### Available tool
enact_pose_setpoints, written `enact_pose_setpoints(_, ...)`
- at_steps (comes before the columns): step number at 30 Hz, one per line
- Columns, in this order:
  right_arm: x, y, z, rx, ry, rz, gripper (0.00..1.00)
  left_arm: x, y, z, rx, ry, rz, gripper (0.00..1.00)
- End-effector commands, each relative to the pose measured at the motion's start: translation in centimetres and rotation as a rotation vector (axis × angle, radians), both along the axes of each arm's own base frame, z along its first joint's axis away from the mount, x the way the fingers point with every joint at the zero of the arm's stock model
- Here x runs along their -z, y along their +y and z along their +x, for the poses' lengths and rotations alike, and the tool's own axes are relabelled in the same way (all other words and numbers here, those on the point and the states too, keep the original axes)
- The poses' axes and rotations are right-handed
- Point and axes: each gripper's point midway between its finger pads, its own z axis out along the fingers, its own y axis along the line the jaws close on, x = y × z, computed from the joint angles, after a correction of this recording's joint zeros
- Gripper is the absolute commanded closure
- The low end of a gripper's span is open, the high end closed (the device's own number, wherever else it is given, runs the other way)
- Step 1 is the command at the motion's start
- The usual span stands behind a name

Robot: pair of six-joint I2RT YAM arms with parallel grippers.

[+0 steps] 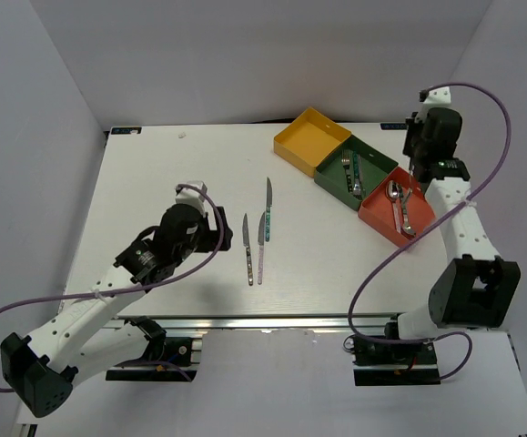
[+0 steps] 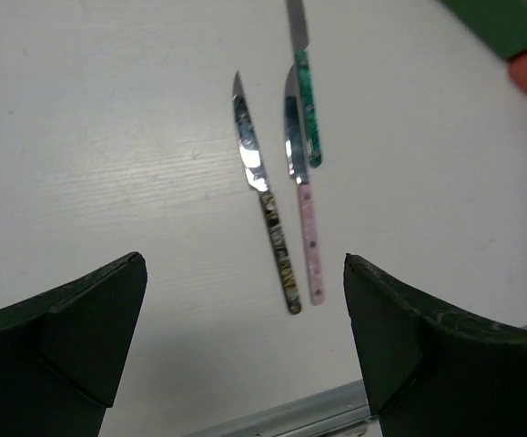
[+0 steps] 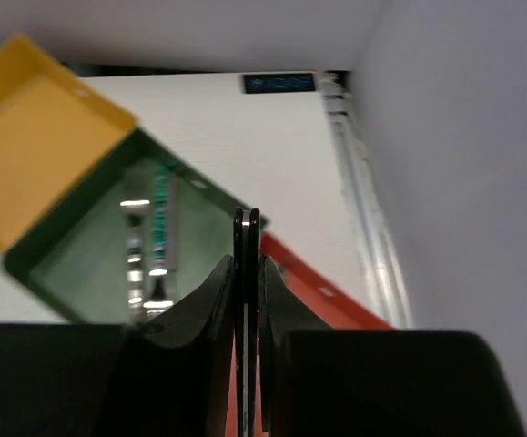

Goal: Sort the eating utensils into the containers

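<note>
Across the white table [image 1: 154, 173] we see the two arms spread wide, the left low over the near-left part and the right raised at the far-right corner. At the far right the three joined trays run in a diagonal row: the yellow tray [image 1: 310, 137] bare inside, the green tray [image 1: 378, 164] next to it with a few utensils lying in it, one teal-handled, and the red-orange tray [image 1: 377, 209] nearest us with spoons in it.

The left gripper [image 2: 243, 273] hangs over the table with its jaws spread fully apart, gripping nothing. The right gripper [image 3: 247, 264] is above the red-orange tray, jaws pinched on a thin dark utensil [image 3: 247, 228]; we cannot tell its kind.

Just beyond the left gripper three knives lie on the bare table, blades pointing away: the teal-handled knife [image 2: 307, 109] farthest, the pink-handled knife [image 2: 307, 218] just beside its handle, and the patterned knife [image 2: 270, 218] close on its left.
</note>
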Motion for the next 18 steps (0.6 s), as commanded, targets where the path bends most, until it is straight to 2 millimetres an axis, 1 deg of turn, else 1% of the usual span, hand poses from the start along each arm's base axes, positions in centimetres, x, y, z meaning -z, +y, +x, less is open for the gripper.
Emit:
enact_pose_setpoints(1,2.0,-5.3,1.0,0.099,0.101,-0.17,1.0,3.2,1.6,-1.2,0.0,0.045,0.095,0.02)
enact_pose_setpoints(2,2.4,-5.7,1.4,0.097,0.1,-0.172,1.0,3.6,1.7,-1.3,-0.007,0.048,0.089,0.02)
enact_pose_setpoints(3,3.4,-6.1,1.9,0.099,0.114,-0.17,1.0,3.6,1.5,-1.5,0.008,0.048,0.078,0.02)
enact_pose_setpoints(4,4.0,-6.1,2.4,0.097,0.107,-0.169,1.0,3.2,1.2,-1.4,0.02,0.037,0.064,0.02)
enact_pose_setpoints(5,5.2,-6.1,2.9,0.097,0.118,-0.164,1.0,3.1,1.1,-1.5,0.031,0.033,0.064,0.02)
enact_pose_setpoints(6,5.8,-6.3,3.2,0.103,0.122,-0.156,1.0,2.9,1.2,-1.5,0.031,0.028,0.06,0.02)
enact_pose_setpoints(7,6.3,-6.3,3.6,0.107,0.125,-0.157,1.0,3.2,1.1,-1.6,0.032,0.025,0.054,0.02)
enact_pose_setpoints(8,7.7,-6.6,3.9,0.121,0.151,-0.149,1.0,3.3,1.0,-1.7,0.037,0.026,0.046,0.02)
enact_pose_setpoints(10,8.9,-6.6,4.1,0.125,0.17,-0.15,1.0,3.3,0.8,-1.8,0.048,0.026,0.039,0.02)
enact_pose_setpoints(11,10.0,-6.8,4.2,0.132,0.185,-0.15,1.0,3.3,0.9,-1.8,0.048,0.024,0.042,0.02)
enact_pose_setpoints(14,11.1,-7.1,4.2,0.139,0.213,-0.149,1.0,3.5,1.0,-1.7,0.045,0.026,0.047,0.02)
enact_pose_setpoints(15,11.1,-6.9,4.2,0.131,0.215,-0.141,1.0,3.4,1.0,-1.7,0.044,0.026,0.045,0.02)
enact_pose_setpoints(16,11.1,-6.8,4.2,0.13,0.214,-0.139,0.96,3.4,0.9,-1.8,0.048,0.026,0.043,0.02)
enact_pose_setpoints(17,10.8,-6.8,4.0,0.135,0.212,-0.133,0.88,3.5,0.8,-1.8,0.052,0.03,0.042,0.02)
enact_pose_setpoints(18,10.8,-6.7,3.9,0.14,0.21,-0.123,0.7,3.6,0.7,-1.8,0.054,0.032,0.044,0.02)
